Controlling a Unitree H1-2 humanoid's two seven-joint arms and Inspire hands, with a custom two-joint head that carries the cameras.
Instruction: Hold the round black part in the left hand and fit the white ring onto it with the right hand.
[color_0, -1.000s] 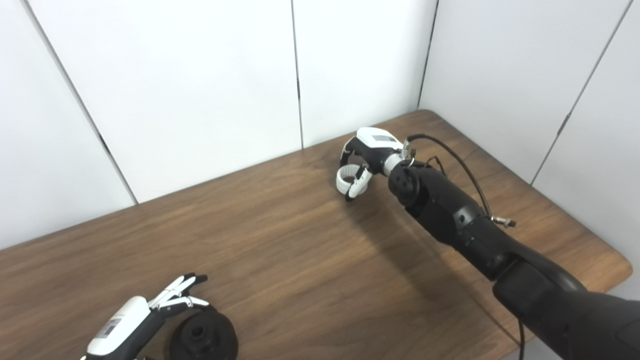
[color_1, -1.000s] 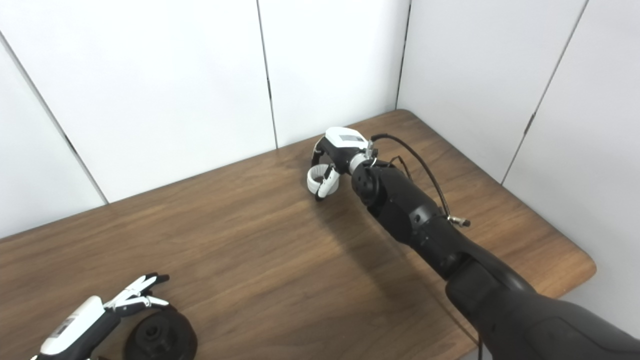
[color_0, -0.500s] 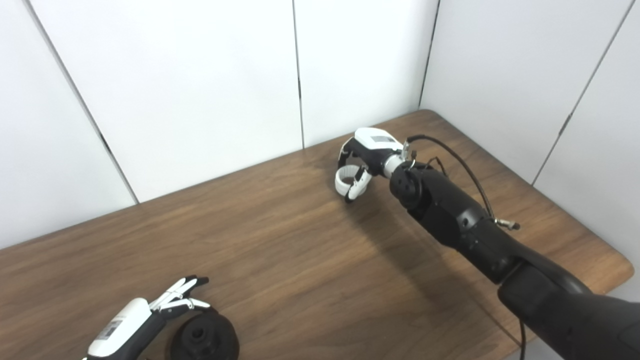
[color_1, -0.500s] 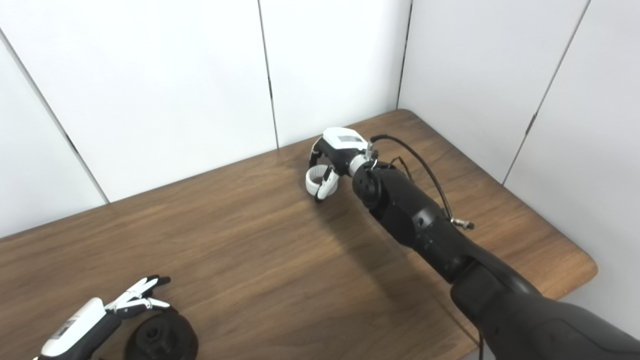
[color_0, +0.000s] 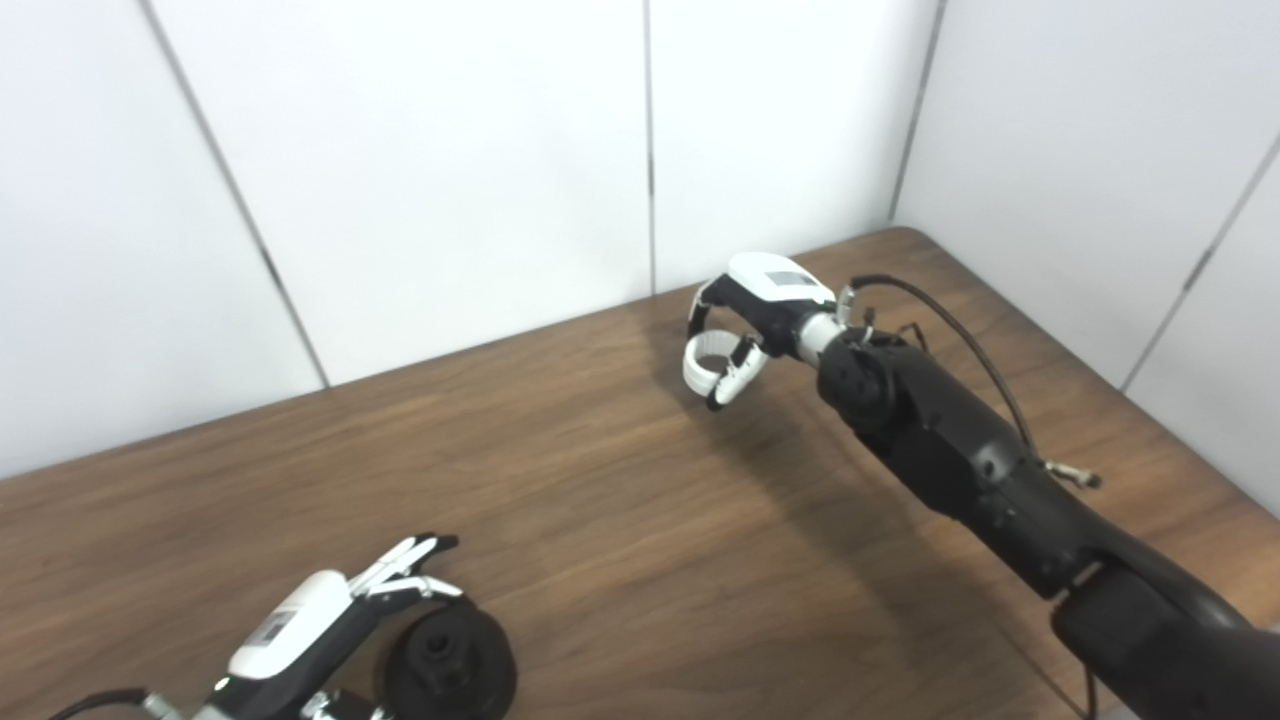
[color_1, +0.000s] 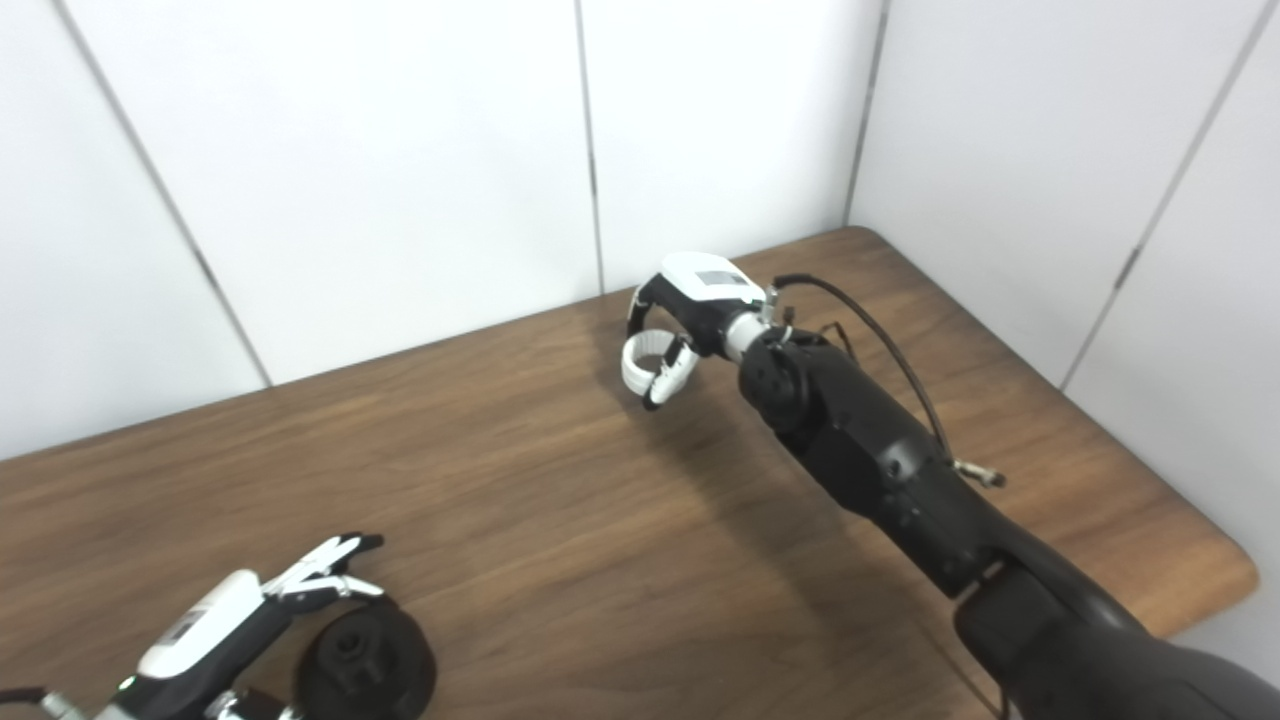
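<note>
Right hand (color_0: 745, 320) was at far centre of table (color_0: 620, 520), fingers curled around white ring (color_0: 705, 360); left hand (color_0: 320, 620), fingers spread, sat beside round black part (color_0: 450, 665) at near left, holding it

The right hand (color_0: 745, 320) has a glossy white back shell bearing a grey rectangular label, black knuckles, and white fingers (color_0: 737, 372) with black tips. A silver metal collar joins it to a matte black, rounded forearm (color_0: 940, 440) with round recessed holes. A thin black cable (color_0: 950, 330) arcs alongside, ending in a silver connector (color_0: 1075, 475). The left hand (color_0: 310, 625) matches: white shell, label, black-tipped white fingers.
</note>
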